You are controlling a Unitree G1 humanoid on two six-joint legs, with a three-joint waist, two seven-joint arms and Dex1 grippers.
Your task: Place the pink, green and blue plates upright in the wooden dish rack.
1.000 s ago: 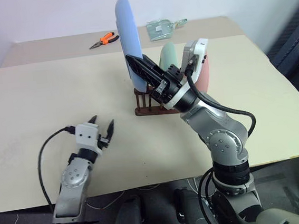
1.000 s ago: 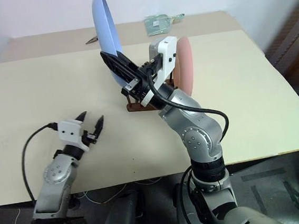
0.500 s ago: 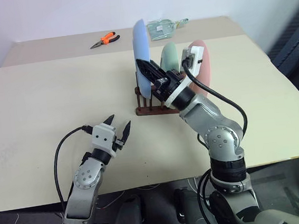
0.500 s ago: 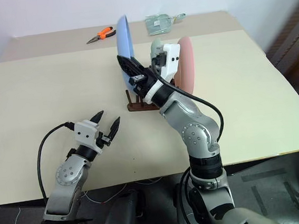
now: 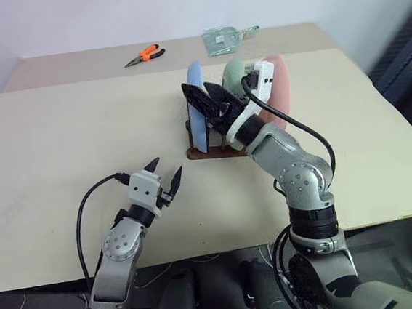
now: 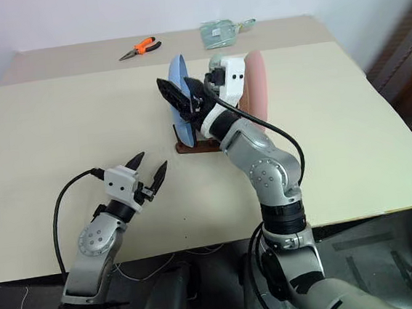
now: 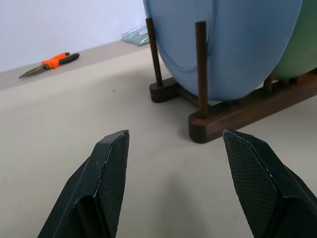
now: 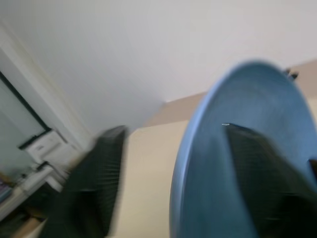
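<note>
On the desk (image 5: 58,139) the rack (image 5: 216,150) is seen mid-way back, with the pink plate (image 5: 282,92), green plate (image 5: 232,75) and blue plate (image 5: 197,104) stood upright in it. The right pincer (image 5: 204,98) is spread — one finger either side of the blue plate. The left pincer (image 5: 164,174) is held released just left of and in front of the rack. Pliers (image 5: 143,55) lie far back.

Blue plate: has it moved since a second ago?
Yes. The blue plate has come down into the wooden dish rack, standing upright at its end slot.
</note>
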